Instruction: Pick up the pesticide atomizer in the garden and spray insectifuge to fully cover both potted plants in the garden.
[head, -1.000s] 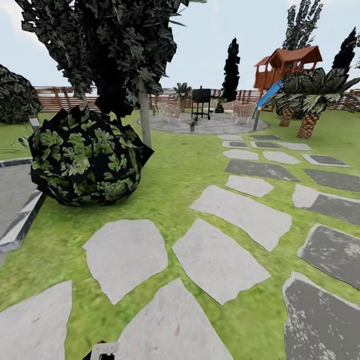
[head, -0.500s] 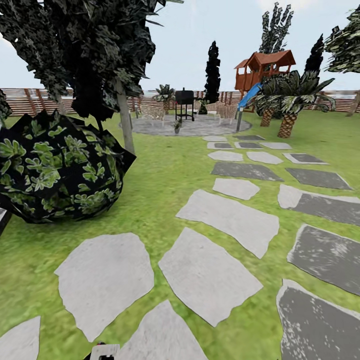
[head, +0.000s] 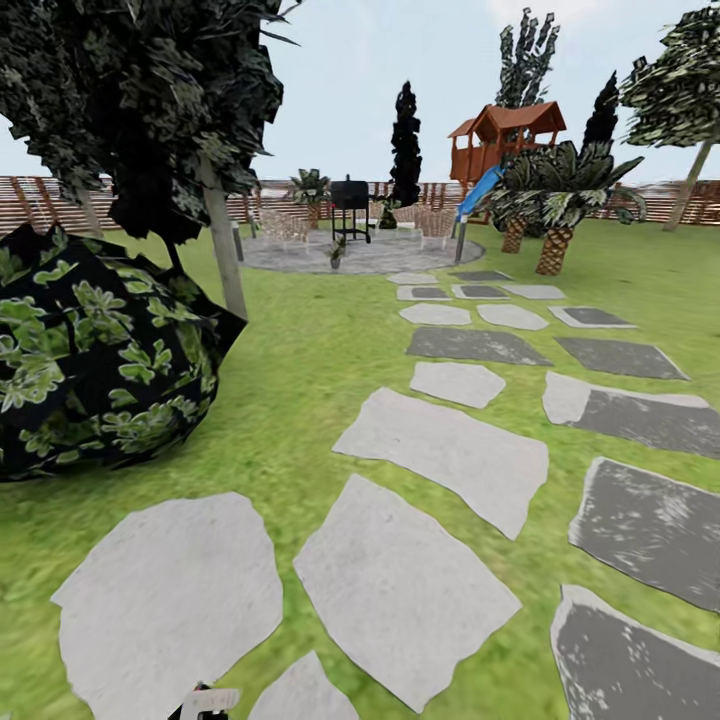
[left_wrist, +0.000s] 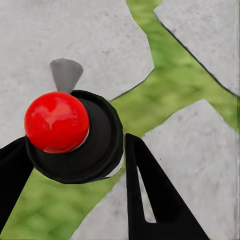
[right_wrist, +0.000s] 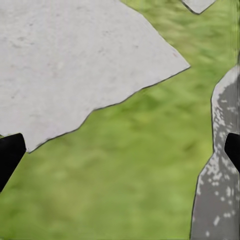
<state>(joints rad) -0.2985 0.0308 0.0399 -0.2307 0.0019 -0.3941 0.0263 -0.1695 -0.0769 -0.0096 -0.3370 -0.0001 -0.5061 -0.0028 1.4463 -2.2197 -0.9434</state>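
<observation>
My left gripper (left_wrist: 75, 142) is shut on the pesticide atomizer (left_wrist: 57, 122), seen from above as a red ball knob on a black round cap with a grey cone nozzle. Its black fingers (left_wrist: 150, 195) press the cap's sides over paving stones and grass. A bit of that gripper (head: 205, 702) peeks in at the head view's lower edge. My right gripper (right_wrist: 120, 150) hangs open over the lawn, a black fingertip at each side. Far ahead, a small leafy potted plant (head: 335, 250) stands at the near rim of the round grey paving (head: 400, 255).
A stepping-stone path (head: 440, 450) runs over the lawn to the paving, with its black grill (head: 350, 205) and wicker seats. A big dark bush (head: 90, 360) and a tree trunk (head: 222, 250) stand close on the left. Scaly palms (head: 553, 215), a playhouse with a slide and the slat fence lie beyond.
The camera has moved forward and turned: the bush and tree slid left, and the stones passed under the view. The left gripper keeps its hold.
</observation>
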